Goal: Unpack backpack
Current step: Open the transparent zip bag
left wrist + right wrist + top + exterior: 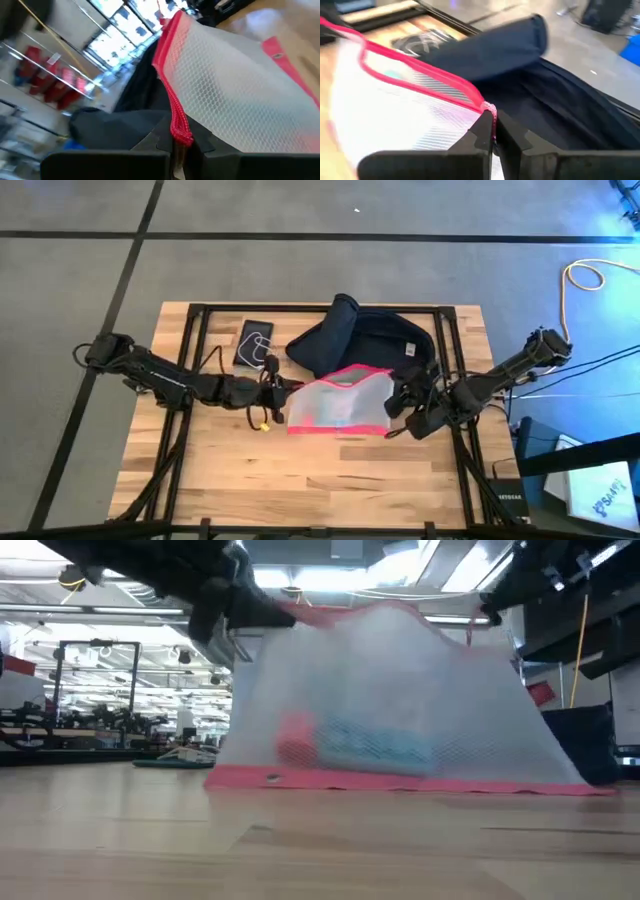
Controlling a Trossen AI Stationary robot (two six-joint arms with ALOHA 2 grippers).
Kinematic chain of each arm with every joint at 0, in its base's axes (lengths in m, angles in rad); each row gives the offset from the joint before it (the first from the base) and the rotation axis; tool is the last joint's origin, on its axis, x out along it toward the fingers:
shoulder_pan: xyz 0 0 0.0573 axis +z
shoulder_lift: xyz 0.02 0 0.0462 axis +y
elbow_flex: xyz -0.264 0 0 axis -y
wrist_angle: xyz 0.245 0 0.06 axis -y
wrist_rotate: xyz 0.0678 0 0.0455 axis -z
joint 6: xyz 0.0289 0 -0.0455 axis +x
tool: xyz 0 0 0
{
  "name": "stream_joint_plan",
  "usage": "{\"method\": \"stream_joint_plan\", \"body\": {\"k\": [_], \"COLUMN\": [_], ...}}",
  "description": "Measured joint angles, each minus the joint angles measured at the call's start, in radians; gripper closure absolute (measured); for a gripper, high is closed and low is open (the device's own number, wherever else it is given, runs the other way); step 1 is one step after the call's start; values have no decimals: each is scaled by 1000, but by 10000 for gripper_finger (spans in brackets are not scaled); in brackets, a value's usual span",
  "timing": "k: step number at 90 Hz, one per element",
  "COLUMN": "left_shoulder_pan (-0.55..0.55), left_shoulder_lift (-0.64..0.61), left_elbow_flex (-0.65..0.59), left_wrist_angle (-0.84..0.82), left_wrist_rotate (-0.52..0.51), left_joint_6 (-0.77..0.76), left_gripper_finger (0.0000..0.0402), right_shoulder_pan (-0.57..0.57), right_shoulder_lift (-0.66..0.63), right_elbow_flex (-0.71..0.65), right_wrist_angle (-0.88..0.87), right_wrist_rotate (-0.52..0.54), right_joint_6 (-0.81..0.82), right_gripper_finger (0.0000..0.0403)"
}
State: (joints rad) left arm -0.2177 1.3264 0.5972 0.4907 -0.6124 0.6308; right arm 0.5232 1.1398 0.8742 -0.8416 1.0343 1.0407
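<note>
Pale wood planks make up my table (230,470), and the backpack (365,340) lies slumped at its far side: soft dark navy fabric, folded over itself, mouth gaping toward the pouch.

I have the clear mesh pouch (338,405) held up just in front of the backpack, between both arms. My left gripper (275,385) is clenched on the red binding at the pouch's corner farthest from the right arm; my right gripper (400,402) pinches the opposite red corner, right beside the backpack's opening (both wrist views show the red edge caught between the dark fingers). The pouch is a limp honeycomb mesh with a red edge, sagging tent-like from the two grips, its bottom edge touching the wood. Inside I make out something red and something teal, blurred.

I judge the step as carrying this pouch clear of the backpack. Next it wants both arms to draw it away evenly, then lower and let go together, or the mesh will twist.

A dark flat phone-like slab (254,343) lies beside the backpack, toward the left arm.
</note>
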Motion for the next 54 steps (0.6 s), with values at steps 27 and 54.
{"method": "stream_joint_plan", "body": {"k": [27, 54], "left_shoulder_pan": [-66, -63], "left_shoulder_lift": [-62, -135], "left_elbow_flex": [0, 0], "left_wrist_angle": [21, 73], "left_wrist_rotate": [-275, -337], "left_joint_6": [337, 627], "left_gripper_finger": [402, 402], "right_shoulder_pan": [-57, -177], "right_shoulder_lift": [3, 44], "right_elbow_flex": [0, 0], "right_wrist_angle": [423, 630], "right_wrist_rotate": [2, -247], "right_joint_6": [-395, -610], "right_gripper_finger": [403, 403]}}
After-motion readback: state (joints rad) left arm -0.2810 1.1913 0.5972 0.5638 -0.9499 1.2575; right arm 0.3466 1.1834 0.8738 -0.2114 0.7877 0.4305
